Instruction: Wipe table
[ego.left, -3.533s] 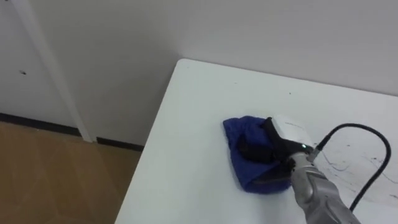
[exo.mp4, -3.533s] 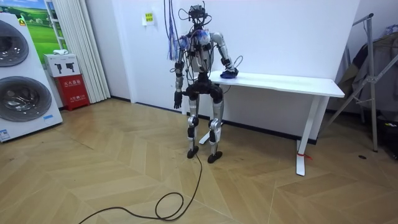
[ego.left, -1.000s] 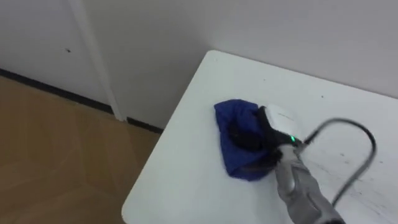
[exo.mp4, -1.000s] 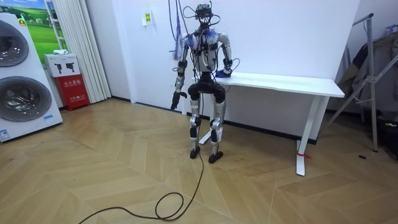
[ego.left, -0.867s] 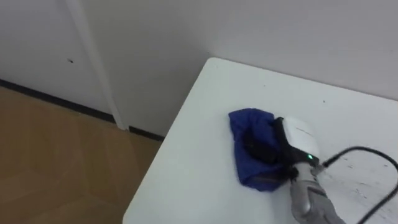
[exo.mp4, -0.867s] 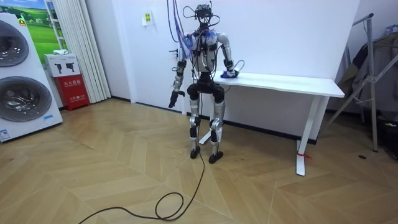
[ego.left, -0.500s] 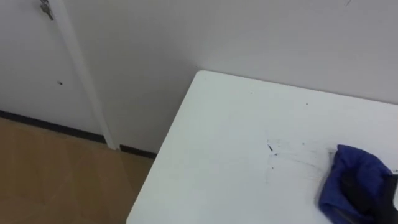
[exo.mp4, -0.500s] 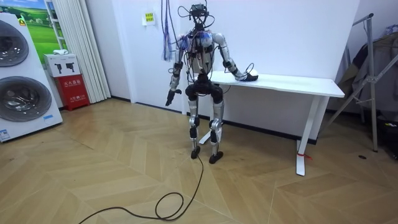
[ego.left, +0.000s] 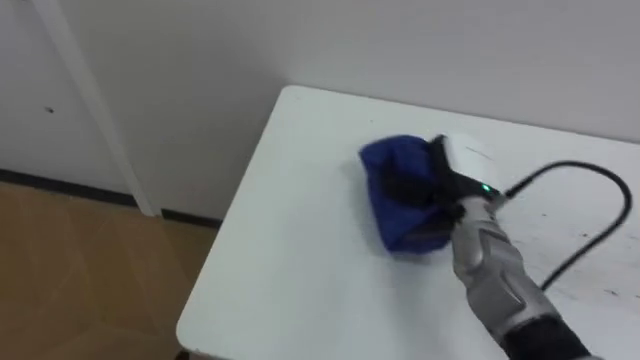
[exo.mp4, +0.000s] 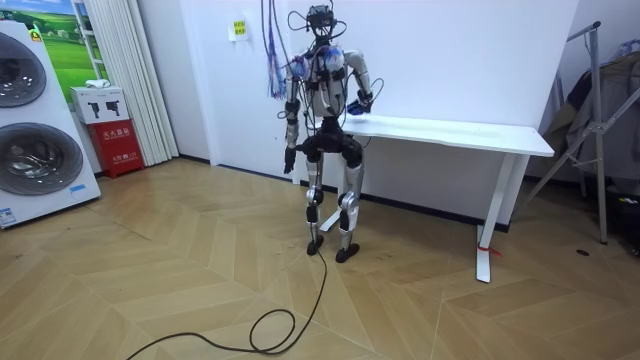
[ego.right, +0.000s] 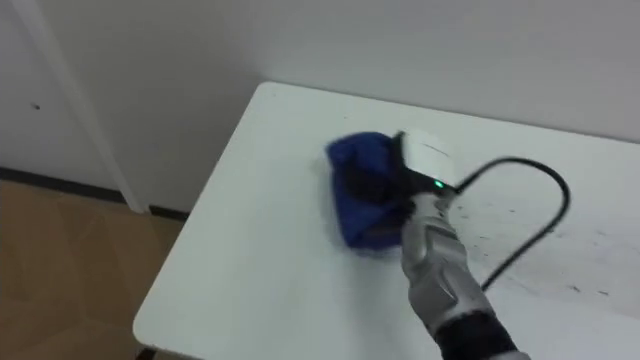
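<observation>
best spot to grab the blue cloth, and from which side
Grip the blue cloth across its bunched middle, from above and the right, where the right hand lies on it. It is a low crumpled heap near the left end of the table, so its edges would likely slip.

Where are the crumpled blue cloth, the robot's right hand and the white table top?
crumpled blue cloth (ego.left: 378, 165): left eye view, on its uncovered upper left part.
right hand (ego.left: 458, 168): left eye view, on the white back of the hand.
white table top (ego.left: 285, 240): left eye view, on a bare patch near the left edge.
</observation>
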